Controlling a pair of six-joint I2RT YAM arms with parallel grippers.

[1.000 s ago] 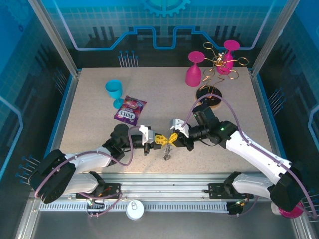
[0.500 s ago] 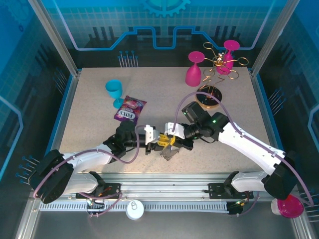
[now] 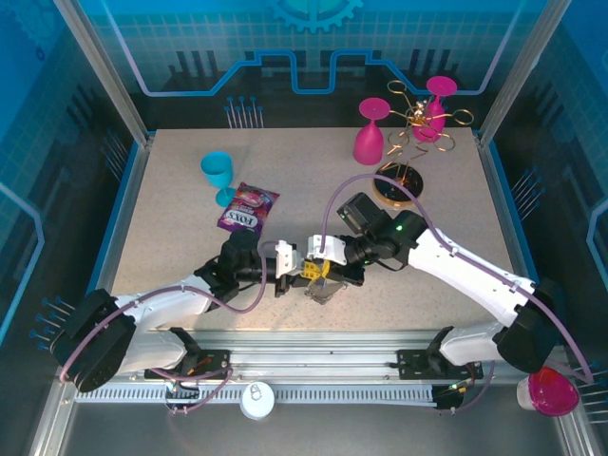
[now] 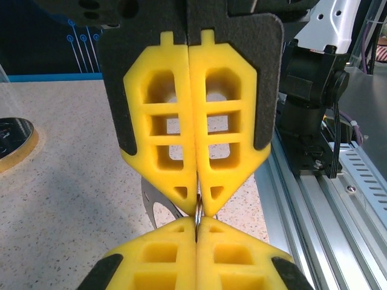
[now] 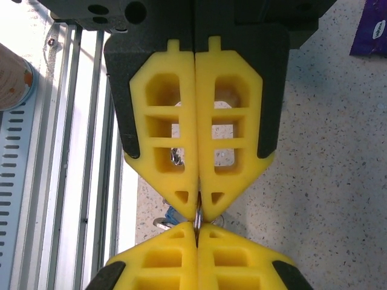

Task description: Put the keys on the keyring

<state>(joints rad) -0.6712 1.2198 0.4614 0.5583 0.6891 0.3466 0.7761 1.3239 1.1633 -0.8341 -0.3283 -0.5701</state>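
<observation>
My left gripper (image 3: pixel 302 270) and right gripper (image 3: pixel 324 269) meet tip to tip near the table's front middle. Both are shut on the same thin wire of the keyring (image 4: pixel 198 214), which runs edge-on between the yellow fingertips. In the left wrist view my right gripper (image 4: pixel 198 207) comes in from above and the left one's pads (image 4: pixel 242 257) face it from below. A flat silvery metal piece with a hole (image 4: pixel 151 202) hangs behind the tips. The right wrist view has my right gripper (image 5: pixel 198 210) on the keyring (image 5: pixel 198 216), and the blue key's head (image 5: pixel 172 215) just left of it. The keys (image 3: pixel 323 290) dangle below the grippers.
A teal cup (image 3: pixel 218 174) and a purple candy bag (image 3: pixel 247 209) lie at the back left. Two pink glasses (image 3: pixel 370 138) and a gold wire rack (image 3: pixel 418 123) on a round base stand at the back right. The metal front rail (image 3: pixel 313 347) runs close below the grippers.
The right arm has turned its gripper, which was already meeting the left gripper. The two still touch tip to tip on the ring, with the keys turned broadside.
</observation>
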